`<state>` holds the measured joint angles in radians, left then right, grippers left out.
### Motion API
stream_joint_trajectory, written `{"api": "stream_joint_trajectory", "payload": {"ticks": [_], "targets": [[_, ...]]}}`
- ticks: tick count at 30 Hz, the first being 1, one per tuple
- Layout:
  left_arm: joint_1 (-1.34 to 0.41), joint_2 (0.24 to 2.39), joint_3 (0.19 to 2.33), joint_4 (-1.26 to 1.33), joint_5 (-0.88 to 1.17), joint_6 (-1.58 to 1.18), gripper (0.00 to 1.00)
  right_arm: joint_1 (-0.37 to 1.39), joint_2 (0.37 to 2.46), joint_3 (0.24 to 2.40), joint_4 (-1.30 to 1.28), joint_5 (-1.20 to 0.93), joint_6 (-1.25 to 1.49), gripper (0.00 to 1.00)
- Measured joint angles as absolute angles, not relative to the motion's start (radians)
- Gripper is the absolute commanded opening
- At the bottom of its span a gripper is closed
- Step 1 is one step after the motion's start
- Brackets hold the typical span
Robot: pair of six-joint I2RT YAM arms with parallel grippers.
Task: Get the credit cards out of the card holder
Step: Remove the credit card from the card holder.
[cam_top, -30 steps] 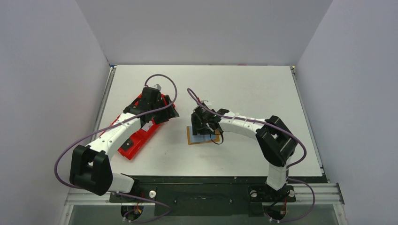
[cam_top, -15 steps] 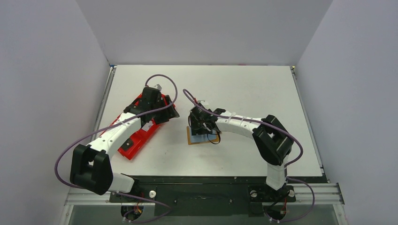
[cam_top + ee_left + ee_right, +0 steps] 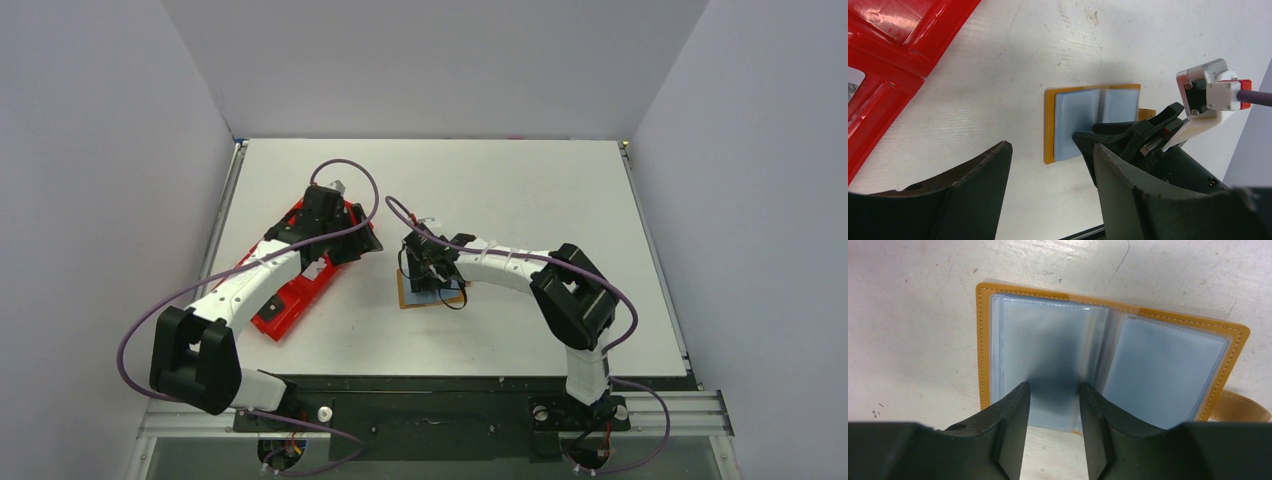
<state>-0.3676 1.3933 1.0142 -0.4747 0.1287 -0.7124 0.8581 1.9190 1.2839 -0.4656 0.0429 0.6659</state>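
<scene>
The tan card holder (image 3: 982,345) (image 3: 402,299) lies open and flat on the white table, just right of the red tray (image 3: 1048,125). Pale blue-grey credit cards (image 3: 1043,335) (image 3: 1075,117) sit in its clear sleeves, one on each half. My right gripper (image 3: 1053,386) (image 3: 428,268) points down at the left half. Its jaws stand partly apart with nothing between them, and the fingertips (image 3: 1020,392) are over the middle of the left card. My left gripper (image 3: 1050,146) (image 3: 352,240) hovers open to the left of the holder and holds nothing.
A long red plastic tray (image 3: 292,292) (image 3: 893,50) lies diagonally under the left arm, at the table's left. The right arm's purple cable (image 3: 400,210) loops above the holder. Grey walls close in the table on three sides.
My right gripper has lowered slightly over the holder and its jaws have narrowed. The left arm has not moved.
</scene>
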Motion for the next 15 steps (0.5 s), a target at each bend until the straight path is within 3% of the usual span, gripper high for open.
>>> {"api": "stream_joint_trajectory", "payload": {"ticks": [15], "targets": [[-0.368,1.409,1.014,-0.474,0.141,-0.712,0.59,0.827,1.919,1.260,-0.415,0.007,0.670,0.04]]}}
